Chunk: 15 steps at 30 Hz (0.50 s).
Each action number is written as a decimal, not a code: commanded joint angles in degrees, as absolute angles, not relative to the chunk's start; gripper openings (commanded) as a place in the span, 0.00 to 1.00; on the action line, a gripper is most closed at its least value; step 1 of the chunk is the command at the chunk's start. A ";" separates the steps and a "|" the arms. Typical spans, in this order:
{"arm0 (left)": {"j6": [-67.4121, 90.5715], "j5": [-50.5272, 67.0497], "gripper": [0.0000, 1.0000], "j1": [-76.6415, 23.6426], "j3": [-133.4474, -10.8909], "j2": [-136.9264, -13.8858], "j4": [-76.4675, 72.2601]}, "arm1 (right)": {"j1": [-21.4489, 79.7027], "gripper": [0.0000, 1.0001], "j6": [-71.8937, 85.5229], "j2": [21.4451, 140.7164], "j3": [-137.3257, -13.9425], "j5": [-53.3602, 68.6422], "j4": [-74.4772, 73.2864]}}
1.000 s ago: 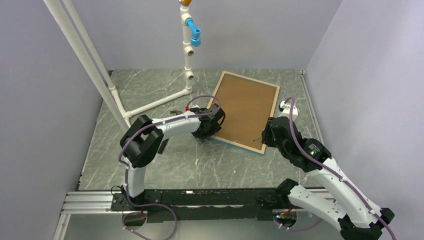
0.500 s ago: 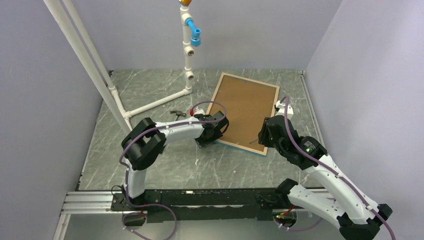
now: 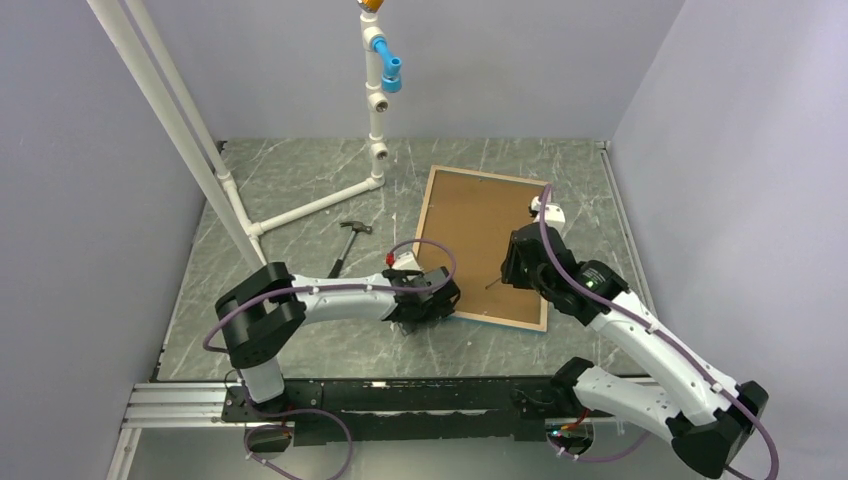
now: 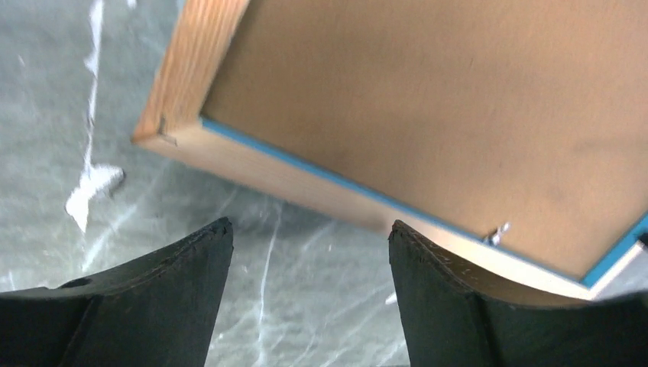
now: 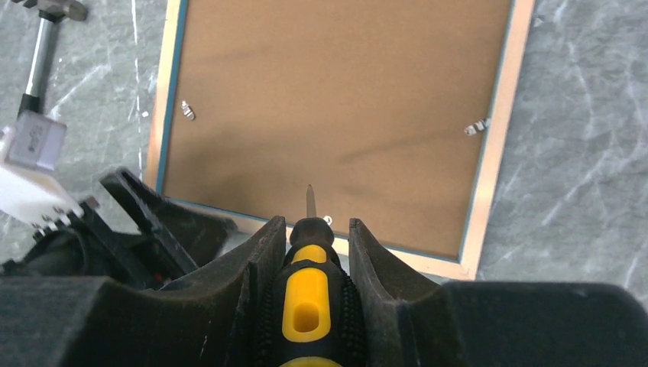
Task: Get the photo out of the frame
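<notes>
Top view: the frame [image 3: 475, 235] lies back-up on the desk [image 3: 300, 180], between left end effector [image 3: 443, 302] and right end effector [image 3: 505, 275]. Left wrist: its jaws stand open, frame corner just ahead. Right wrist: it grips a screwdriver [image 5: 306, 306], tip over the frame's back.

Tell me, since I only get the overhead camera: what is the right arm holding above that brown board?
Observer: Its wrist camera shows the right gripper shut on a screwdriver with a yellow and black handle.
Operator: What is it aimed at?
Observer: The blade hangs over the backing board, right beside a small metal clip on the near rail of the frame. I cannot tell if it touches.
Operator: And the left arm?
Observer: The left gripper is open and empty, with a corner of the frame just ahead of it.
</notes>
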<state>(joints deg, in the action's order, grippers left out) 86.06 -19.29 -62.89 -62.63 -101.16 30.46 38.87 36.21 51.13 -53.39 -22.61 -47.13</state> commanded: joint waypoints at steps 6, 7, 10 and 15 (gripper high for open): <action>81.05 -17.44 0.87 -61.54 -57.87 -91.10 31.88 | 37.89 0.00 34.17 61.00 -58.21 -18.19 -34.28; 79.86 -17.43 0.87 -60.84 -57.54 -89.38 32.04 | 37.22 0.00 34.07 62.55 -59.21 -17.46 -33.29; 74.72 -17.00 0.88 -58.96 -55.16 -83.77 30.12 | 34.51 0.00 34.15 67.66 -61.94 -14.23 -29.30; 63.50 -7.12 0.87 -50.27 -48.50 -75.95 21.95 | 31.05 0.00 34.76 78.81 -68.13 -12.61 -24.18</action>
<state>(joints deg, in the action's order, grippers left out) 74.50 -15.55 -56.45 -52.80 -80.90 28.77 33.19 34.87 72.82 -62.15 -14.83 -32.91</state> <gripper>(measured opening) 0.873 0.360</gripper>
